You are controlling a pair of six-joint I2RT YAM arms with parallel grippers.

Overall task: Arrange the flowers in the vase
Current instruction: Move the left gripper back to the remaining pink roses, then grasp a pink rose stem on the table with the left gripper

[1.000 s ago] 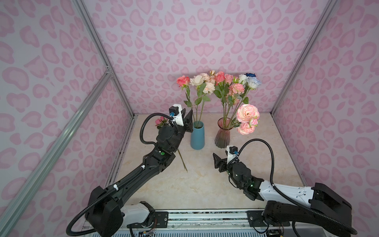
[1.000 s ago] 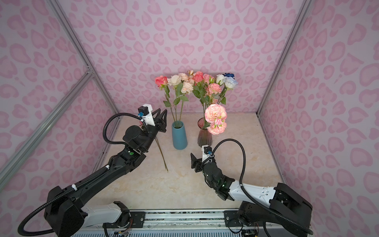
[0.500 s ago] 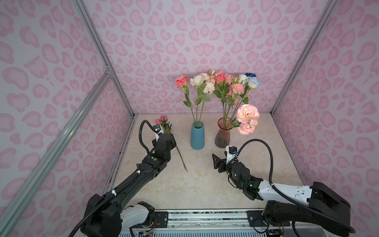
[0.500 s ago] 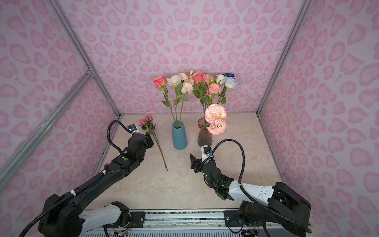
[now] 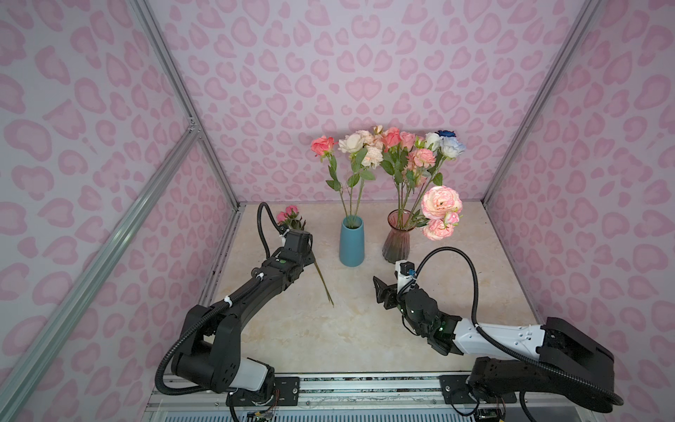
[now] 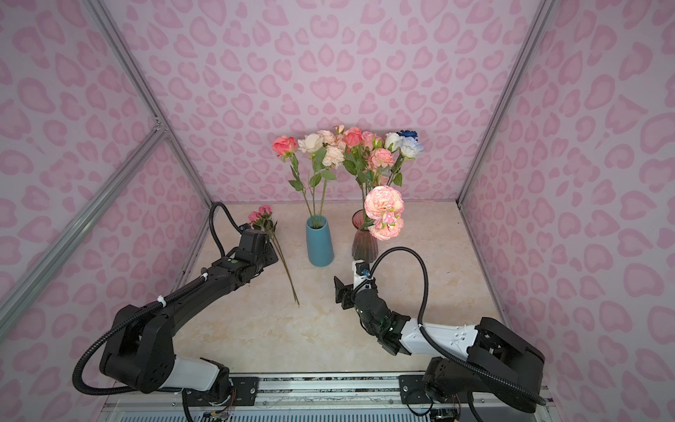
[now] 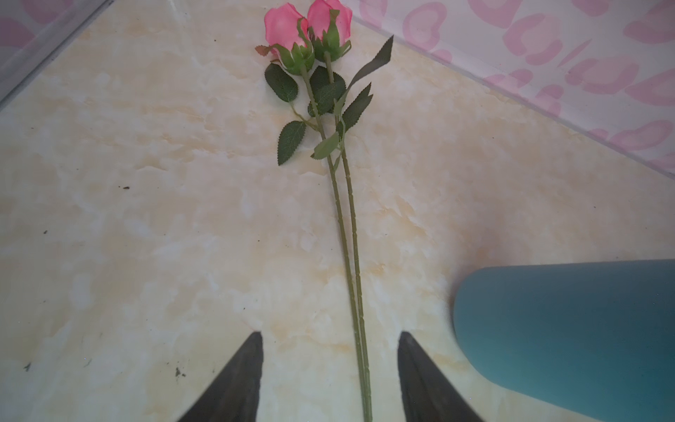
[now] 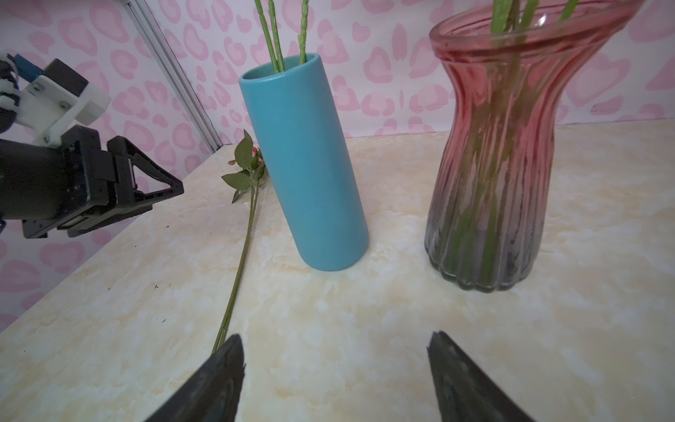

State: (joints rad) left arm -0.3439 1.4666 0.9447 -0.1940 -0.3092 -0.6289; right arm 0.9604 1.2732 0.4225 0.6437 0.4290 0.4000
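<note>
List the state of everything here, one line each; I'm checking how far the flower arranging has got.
two pink roses: lying flat on the table, not gripped
blue vase: upright, holding stems
pink glass vase: upright, holding a fuller bunch
left tool: open, over the rose stems
right tool: open, empty

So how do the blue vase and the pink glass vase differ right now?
The opaque teal-blue cylindrical vase is smooth and plain-sided; the pink ribbed glass vase is see-through and waisted. The teal vase holds fewer stems than the glass vase. Both stand upright side by side.
</note>
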